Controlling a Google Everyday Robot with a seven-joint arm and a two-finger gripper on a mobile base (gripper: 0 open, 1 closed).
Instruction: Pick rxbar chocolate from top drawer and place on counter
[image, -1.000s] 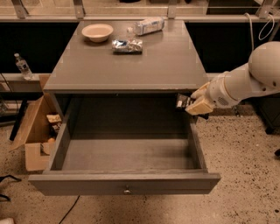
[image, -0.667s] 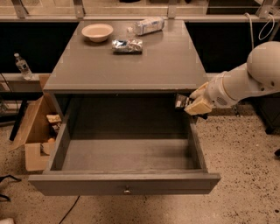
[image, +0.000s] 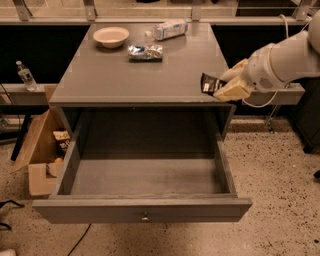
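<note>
The top drawer (image: 145, 207) is pulled fully open and its grey interior holds nothing I can see. My gripper (image: 226, 86) is at the counter's front right corner, just above the surface, shut on the rxbar chocolate (image: 208, 83), a black wrapper with white markings sticking out to the left of the fingers. The bar hangs over the counter (image: 125, 75) near its right front edge. The white arm reaches in from the right.
On the counter's far part lie a beige bowl (image: 111, 36), a crinkled silver-blue foil packet (image: 145, 51) and a plastic water bottle (image: 167, 29) on its side. An open cardboard box (image: 42, 150) stands on the floor left of the cabinet. A bottle (image: 25, 76) stands on a ledge at left.
The gripper has lifted the bar from beside the drawer's right rear corner up and to the counter's front right edge.
</note>
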